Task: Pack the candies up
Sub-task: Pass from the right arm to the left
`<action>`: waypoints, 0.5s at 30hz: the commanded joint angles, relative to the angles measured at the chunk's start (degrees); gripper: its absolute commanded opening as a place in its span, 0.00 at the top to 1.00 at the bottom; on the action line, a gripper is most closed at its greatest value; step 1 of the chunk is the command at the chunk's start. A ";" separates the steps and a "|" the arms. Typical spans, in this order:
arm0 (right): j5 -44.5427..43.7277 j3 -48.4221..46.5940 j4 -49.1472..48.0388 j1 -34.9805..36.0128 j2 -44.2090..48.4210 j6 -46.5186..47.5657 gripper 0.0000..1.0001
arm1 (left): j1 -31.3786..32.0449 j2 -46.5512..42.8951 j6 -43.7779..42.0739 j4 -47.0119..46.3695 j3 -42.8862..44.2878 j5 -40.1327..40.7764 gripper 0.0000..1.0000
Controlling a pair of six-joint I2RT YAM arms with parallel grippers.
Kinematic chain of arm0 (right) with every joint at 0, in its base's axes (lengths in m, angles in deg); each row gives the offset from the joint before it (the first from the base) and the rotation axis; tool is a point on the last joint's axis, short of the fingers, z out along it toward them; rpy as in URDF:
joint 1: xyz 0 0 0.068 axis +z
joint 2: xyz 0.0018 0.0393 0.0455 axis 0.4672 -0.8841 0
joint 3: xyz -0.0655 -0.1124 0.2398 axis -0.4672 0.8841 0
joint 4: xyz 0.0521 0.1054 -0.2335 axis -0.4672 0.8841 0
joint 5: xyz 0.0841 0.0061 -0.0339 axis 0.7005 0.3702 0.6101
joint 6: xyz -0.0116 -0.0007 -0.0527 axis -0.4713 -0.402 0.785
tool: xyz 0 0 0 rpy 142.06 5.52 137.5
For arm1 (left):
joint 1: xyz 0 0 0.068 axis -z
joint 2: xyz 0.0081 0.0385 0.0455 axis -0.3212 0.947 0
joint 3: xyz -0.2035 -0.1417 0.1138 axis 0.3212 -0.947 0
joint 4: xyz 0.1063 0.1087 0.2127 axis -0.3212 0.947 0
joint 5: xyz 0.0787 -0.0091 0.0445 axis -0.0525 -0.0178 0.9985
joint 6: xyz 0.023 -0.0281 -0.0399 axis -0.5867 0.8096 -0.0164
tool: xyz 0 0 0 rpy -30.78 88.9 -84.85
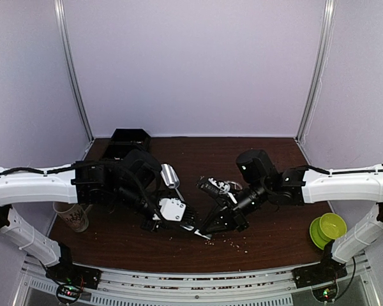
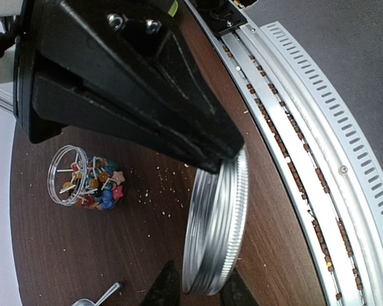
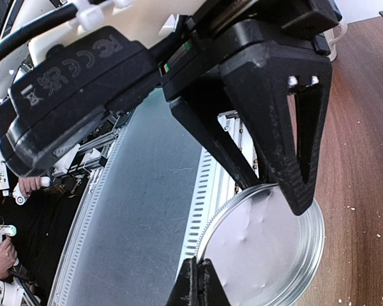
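Note:
The candies (image 2: 103,186) are a multicoloured heap inside a clear jar (image 2: 67,175) standing upright on the brown table. A silver screw lid (image 2: 217,229) stands on edge in the air at the table's front. My right gripper (image 3: 201,262) is shut on the lid's rim (image 3: 268,248). My left gripper (image 2: 201,277) straddles the same lid. One of its fingers (image 2: 237,292) touches the lid and the other stands a sliver off. In the top view both grippers meet at centre, the left (image 1: 193,223) beside the right (image 1: 208,232).
A metal scoop (image 2: 99,296) lies near the jar. A mug stands at the left, a green bowl (image 1: 329,228) at the right, a black box (image 1: 129,137) at the back left. Pale crumbs (image 2: 163,172) dot the wood. The slotted metal rail (image 2: 319,127) borders the near edge.

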 commanded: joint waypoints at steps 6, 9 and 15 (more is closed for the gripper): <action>0.42 -1.50 -0.28 -0.62 -0.77 1.17 1.00 | 0.33 0.75 0.83 -1.75 1.96 -0.93 0.85; 0.16 -1.46 -0.06 -0.91 -0.62 1.20 0.98 | 0.34 0.84 1.16 -1.82 1.91 -1.31 0.87; -1.34 -1.21 -0.09 -3.10 0.39 -0.12 0.83 | 0.34 1.71 3.54 -1.67 2.55 -1.46 0.89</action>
